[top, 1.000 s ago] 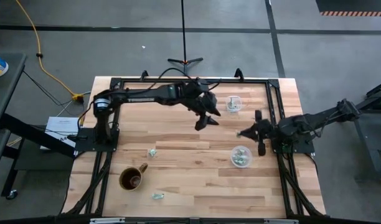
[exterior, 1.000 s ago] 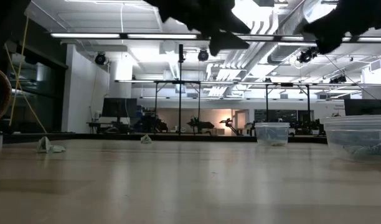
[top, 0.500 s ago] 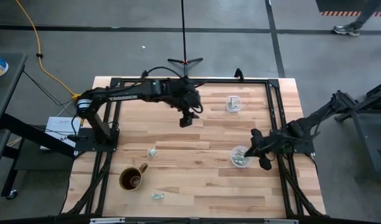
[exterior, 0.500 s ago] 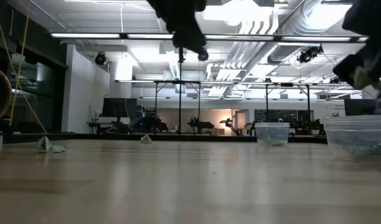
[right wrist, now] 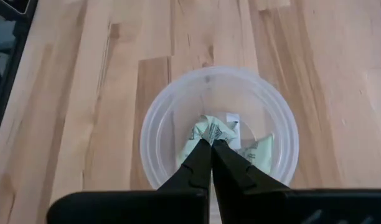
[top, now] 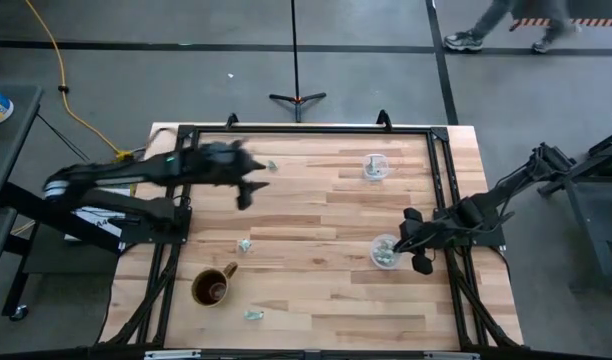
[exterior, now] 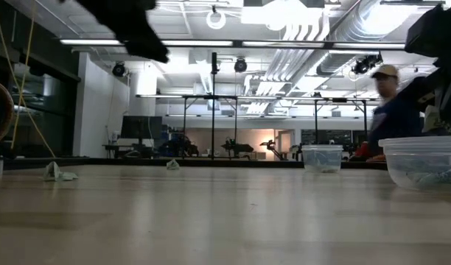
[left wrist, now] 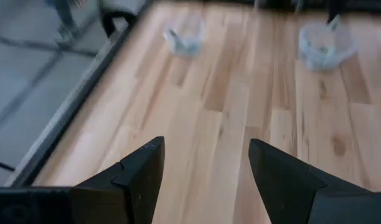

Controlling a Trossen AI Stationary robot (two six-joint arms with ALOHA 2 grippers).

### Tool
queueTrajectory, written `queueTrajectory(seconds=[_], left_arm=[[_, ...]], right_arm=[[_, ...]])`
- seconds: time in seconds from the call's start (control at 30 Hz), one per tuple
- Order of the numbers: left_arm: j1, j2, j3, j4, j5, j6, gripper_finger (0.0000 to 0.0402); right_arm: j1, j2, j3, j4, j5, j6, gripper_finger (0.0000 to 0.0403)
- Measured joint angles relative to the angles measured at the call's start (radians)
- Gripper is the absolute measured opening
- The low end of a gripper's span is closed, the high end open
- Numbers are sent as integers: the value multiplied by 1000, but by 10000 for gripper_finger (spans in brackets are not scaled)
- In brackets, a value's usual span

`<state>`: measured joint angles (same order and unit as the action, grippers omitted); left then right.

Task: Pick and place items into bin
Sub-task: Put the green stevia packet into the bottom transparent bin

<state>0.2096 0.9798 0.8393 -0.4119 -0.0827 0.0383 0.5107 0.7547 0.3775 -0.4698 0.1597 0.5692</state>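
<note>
Left gripper (top: 248,188): fingers spread, nothing between them; hung over the table's upper left in the high view, motion-blurred.
Left wrist view: wide gap between both fingers (left wrist: 144,171), bare wood below, two tubs far off.
Right gripper (right wrist: 211,148): fingertips pressed together, pinching a pale green item (right wrist: 207,132); sat over the near tub (top: 387,252), lower right of the table in the high view.
Near tub contents: a few crumpled green items inside, seen in the right wrist view; count unclear.
Far tub (top: 375,167): upper right of the table, something pale inside, too small to tell.
Loose items: one (top: 245,245) left of centre, one (top: 253,315) near the bottom edge right of the mug (top: 213,287), one (top: 272,166) near the top edge just right of the left gripper.
Low view: two items (exterior: 57,173) on the table at left, both tubs at right.
Person (exterior: 391,110): behind the table, right side of the low view; legs at the top right of the high view.
</note>
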Motion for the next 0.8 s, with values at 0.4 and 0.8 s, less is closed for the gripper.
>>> queueTrajectory(seconds=[0.4,0.8], left_arm=[[0,-677,-371,61,-21,-51,269],[0,-786,-390,70,-22,-70,269]], right_arm=[[0,104,0,27,16,8,92],[-17,109,0,451,332,-276,246]])
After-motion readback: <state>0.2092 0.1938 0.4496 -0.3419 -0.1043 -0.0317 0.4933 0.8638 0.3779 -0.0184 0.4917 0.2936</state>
